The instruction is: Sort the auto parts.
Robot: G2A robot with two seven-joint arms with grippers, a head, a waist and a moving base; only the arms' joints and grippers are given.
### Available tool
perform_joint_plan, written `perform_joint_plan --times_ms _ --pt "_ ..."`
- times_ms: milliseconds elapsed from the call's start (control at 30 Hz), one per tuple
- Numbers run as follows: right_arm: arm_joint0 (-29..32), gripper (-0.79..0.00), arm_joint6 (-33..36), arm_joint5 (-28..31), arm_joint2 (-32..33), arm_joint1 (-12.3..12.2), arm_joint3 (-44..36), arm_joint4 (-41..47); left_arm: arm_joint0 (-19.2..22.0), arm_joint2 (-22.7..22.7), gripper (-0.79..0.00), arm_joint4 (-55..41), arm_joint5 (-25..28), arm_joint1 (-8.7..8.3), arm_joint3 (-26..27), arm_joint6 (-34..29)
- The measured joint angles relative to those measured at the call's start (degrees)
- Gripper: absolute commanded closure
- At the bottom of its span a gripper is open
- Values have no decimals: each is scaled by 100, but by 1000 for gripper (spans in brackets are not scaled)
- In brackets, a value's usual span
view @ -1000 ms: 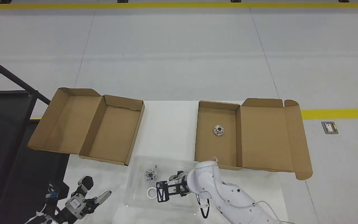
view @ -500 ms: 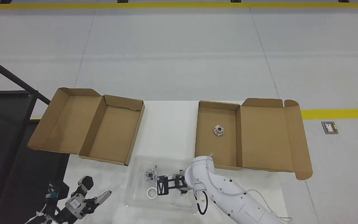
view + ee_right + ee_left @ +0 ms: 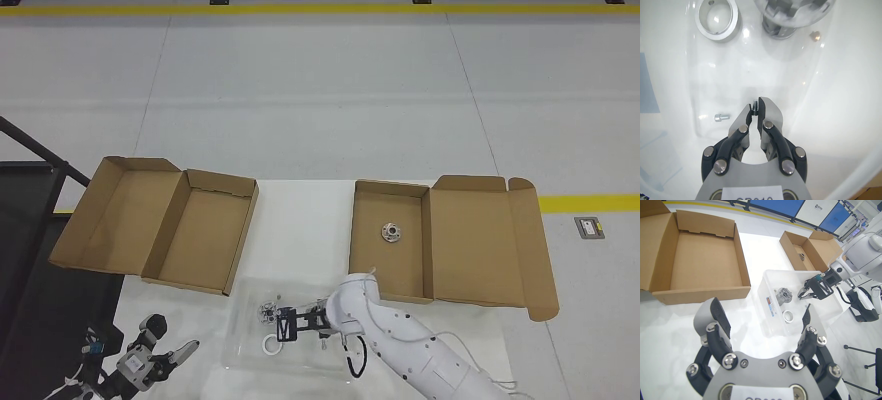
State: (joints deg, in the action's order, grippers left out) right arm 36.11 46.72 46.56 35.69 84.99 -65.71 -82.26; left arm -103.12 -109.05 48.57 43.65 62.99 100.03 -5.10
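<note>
The right gripper [image 3: 754,111] pinches a small threaded steel bolt [image 3: 754,106] inside a clear, glossy plastic bin [image 3: 791,270] at the worktop's front edge. Also in the bin are a ribbed metal hub [image 3: 783,17], a smooth aluminium ring [image 3: 717,19] and a loose cap-head bolt [image 3: 721,117]. The left gripper [image 3: 761,308] hangs spread wide near the front-left corner.

1. From overhead, we look down on the clear bin [image 3: 243,350] from well off.
2. Our left wrist camera sits outside the bin, near it, facing into it at a slant.
3. Our right wrist camera hangs inside the bin, close above its floor.
4. All three views share the bin's inside.
</note>
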Motion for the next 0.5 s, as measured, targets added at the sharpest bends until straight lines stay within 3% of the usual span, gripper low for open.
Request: perform_joint_plan --times_ms 200,500 --pt "409 0 -972 281 543 -319 -1059 -519 0 0 -785 0 0 0 0 0" --pt "1621 0 -3967 232 1762 -947 -2701 -2161 0 0 -785 0 0 0 0 0"
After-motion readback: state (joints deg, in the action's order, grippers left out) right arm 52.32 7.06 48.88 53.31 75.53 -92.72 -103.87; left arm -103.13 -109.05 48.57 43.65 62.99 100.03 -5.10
